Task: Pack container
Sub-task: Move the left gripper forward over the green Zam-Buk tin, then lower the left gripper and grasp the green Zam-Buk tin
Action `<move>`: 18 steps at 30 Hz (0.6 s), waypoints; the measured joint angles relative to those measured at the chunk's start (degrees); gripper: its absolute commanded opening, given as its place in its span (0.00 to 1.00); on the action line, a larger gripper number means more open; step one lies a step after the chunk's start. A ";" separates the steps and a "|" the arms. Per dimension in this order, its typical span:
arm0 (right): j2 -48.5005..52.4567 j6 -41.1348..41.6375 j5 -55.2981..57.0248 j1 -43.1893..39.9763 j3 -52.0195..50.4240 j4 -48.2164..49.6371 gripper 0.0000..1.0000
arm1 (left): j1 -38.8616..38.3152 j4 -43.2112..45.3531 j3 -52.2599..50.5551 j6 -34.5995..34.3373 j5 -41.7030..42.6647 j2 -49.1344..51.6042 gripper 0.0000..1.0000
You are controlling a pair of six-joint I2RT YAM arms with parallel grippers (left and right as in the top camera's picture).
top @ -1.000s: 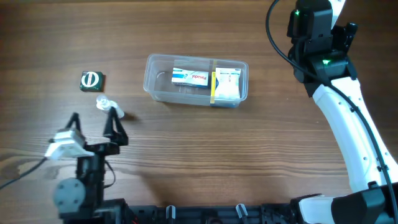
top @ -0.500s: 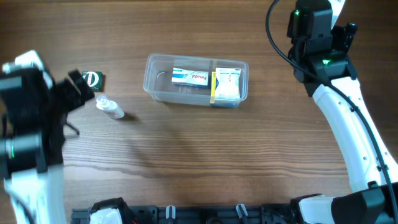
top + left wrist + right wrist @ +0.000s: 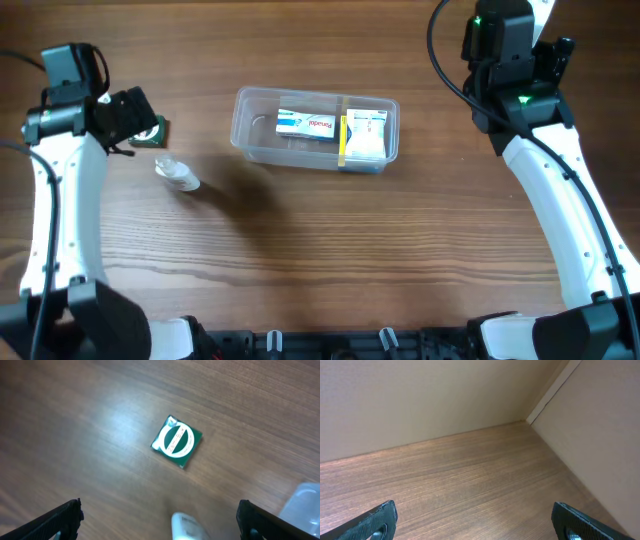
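Observation:
The clear plastic container (image 3: 250, 132) sits at the table's middle back, holding a blue-and-white box (image 3: 306, 123) and a white box with a yellow edge (image 3: 366, 136). A small green packet with a white round mark (image 3: 177, 442) lies on the wood left of it, mostly under my left gripper (image 3: 133, 113) in the overhead view. A small white bottle (image 3: 177, 174) lies just right of the packet; its tip shows in the left wrist view (image 3: 187, 527). My left gripper (image 3: 160, 520) is open, above the packet and bottle. My right gripper (image 3: 480, 522) is open and empty at the back right.
The container's corner (image 3: 302, 505) shows at the left wrist view's right edge. A wall and corner (image 3: 545, 400) stand behind the table at the right arm (image 3: 520, 90).
My left arm has swung up from the front left to the back left, above the green packet. The right arm, container, and bottle have not moved.

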 measured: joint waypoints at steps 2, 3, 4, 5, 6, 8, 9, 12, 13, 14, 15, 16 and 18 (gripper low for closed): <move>0.00 0.00 0.00 0.00 0.00 0.02 1.00 | 0.00 2.27 0.00 1.07 0.31 1.31 1.00; 0.00 0.00 0.00 0.00 0.00 0.00 1.00 | 0.00 3.54 0.00 1.46 0.46 1.86 1.00; 0.00 0.00 0.00 0.00 0.00 0.02 1.00 | 0.00 5.09 0.00 1.86 0.61 2.36 1.00; 0.00 0.02 0.00 0.00 0.00 0.02 1.00 | 0.00 7.02 0.00 2.21 0.66 2.80 1.00; 0.00 0.00 0.00 0.00 0.00 0.00 1.00 | 0.00 8.37 0.02 2.36 0.68 3.04 1.00; 0.00 0.00 0.00 0.00 0.00 0.00 1.00 | 0.00 12.02 0.04 3.10 0.68 3.61 1.00; 0.00 0.00 0.00 0.00 0.00 0.02 1.00 | 0.00 13.29 0.09 3.39 0.68 3.78 1.00; 0.00 0.00 0.00 0.00 -0.02 0.02 1.00 | 0.00 17.09 0.13 5.55 0.81 4.59 1.00; 0.00 0.00 0.00 0.00 0.00 0.00 1.00 | 0.00 17.81 0.15 6.95 0.85 4.96 1.00; 0.00 0.00 0.00 0.00 -0.02 0.02 1.00 | 0.00 18.08 0.15 8.68 0.85 5.35 1.00; 0.00 0.00 0.00 0.00 -0.02 0.00 1.00 | 0.00 18.16 0.15 10.01 0.85 5.75 1.00; 0.00 0.00 0.00 0.00 0.00 0.00 1.00 | 0.02 18.21 0.15 11.82 0.85 6.32 1.00; 0.00 0.02 0.00 0.00 0.00 0.00 1.00 | 0.15 18.45 0.15 14.01 0.94 7.58 1.00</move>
